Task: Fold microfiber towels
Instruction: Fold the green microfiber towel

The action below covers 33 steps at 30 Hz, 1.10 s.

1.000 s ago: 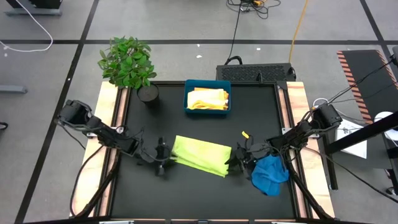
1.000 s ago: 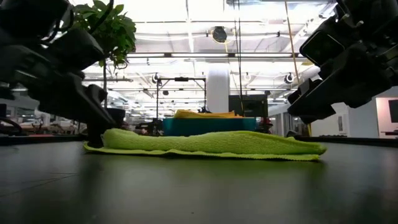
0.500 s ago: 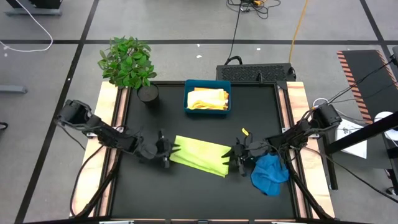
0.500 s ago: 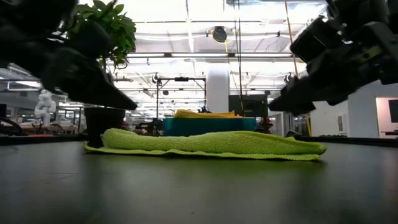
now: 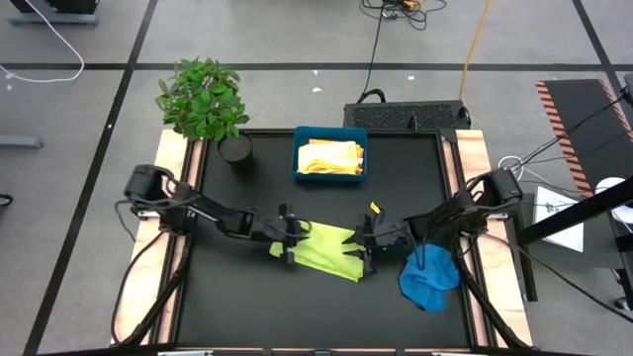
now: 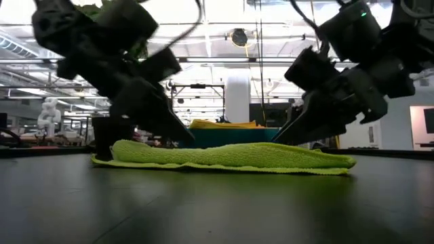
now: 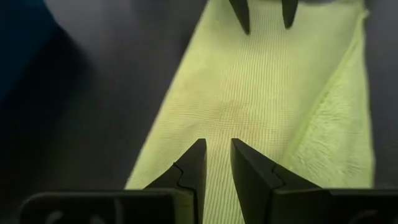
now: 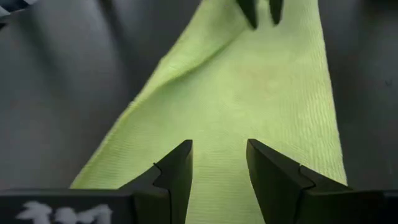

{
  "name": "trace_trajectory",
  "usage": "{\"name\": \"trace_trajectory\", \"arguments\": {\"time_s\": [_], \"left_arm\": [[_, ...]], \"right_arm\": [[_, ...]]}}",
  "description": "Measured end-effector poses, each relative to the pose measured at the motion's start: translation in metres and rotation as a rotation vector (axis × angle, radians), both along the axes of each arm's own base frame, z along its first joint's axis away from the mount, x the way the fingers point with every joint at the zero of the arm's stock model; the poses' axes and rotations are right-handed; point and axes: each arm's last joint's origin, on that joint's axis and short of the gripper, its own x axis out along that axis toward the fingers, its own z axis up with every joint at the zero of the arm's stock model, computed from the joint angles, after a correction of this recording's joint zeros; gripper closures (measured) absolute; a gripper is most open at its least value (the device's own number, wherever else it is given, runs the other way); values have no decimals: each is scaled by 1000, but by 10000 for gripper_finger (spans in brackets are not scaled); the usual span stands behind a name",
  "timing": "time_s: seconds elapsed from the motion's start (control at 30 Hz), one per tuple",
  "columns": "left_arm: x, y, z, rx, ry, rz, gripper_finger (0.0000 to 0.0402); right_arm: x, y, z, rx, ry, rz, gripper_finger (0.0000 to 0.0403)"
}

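Note:
A lime green towel [image 5: 331, 247], folded to a long strip, lies flat on the black table [image 5: 247, 307] near its middle. My left gripper [image 5: 300, 237] is open by a narrow gap over the strip's left part [image 7: 261, 93], slanting down. My right gripper [image 5: 364, 247] is open wider over the strip's right part [image 8: 249, 93], facing the left one. In the low view both sets of fingertips [image 6: 182, 137] [image 6: 279, 139] reach down to the towel's top surface [image 6: 237, 157]. My left gripper has its fingertips [image 7: 199, 149] right at the towel's upper layer, slanting down from the table's left; I cannot tell whether they touch it. My right gripper has its fingertips [image 8: 183, 152] at the upper layer too, slanting down from the right; whether they touch, I cannot tell.
A crumpled blue towel [image 5: 430, 277] lies under the right arm near the table's right edge. A teal tray [image 5: 300, 168] with yellow cloths [image 5: 331, 156] stands at the far middle. A potted plant [image 5: 203, 99] stands at the far left corner.
Both grippers have moved in from the towel's ends over the cloth, the left one toward the table's right edge and the right one toward its left edge, and now stand closer together. The towel lies where it was.

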Motion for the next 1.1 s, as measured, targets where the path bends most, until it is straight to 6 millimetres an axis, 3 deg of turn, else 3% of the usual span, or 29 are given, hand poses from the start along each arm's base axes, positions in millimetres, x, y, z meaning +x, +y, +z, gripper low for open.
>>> {"name": "trace_trajectory", "arguments": {"time_s": [0.27,0.83,1.1], "left_arm": [[22,-6,-11,-27,114,-70,325],[10,-50,-10,-168,174,-232,325],[15,-76,3,-206,138,-322,325]], "right_arm": [[0,-4,-10,12,49,-29,261],[1,-16,-12,50,75,-106,261],[1,-22,-12,74,80,-150,261]]}}
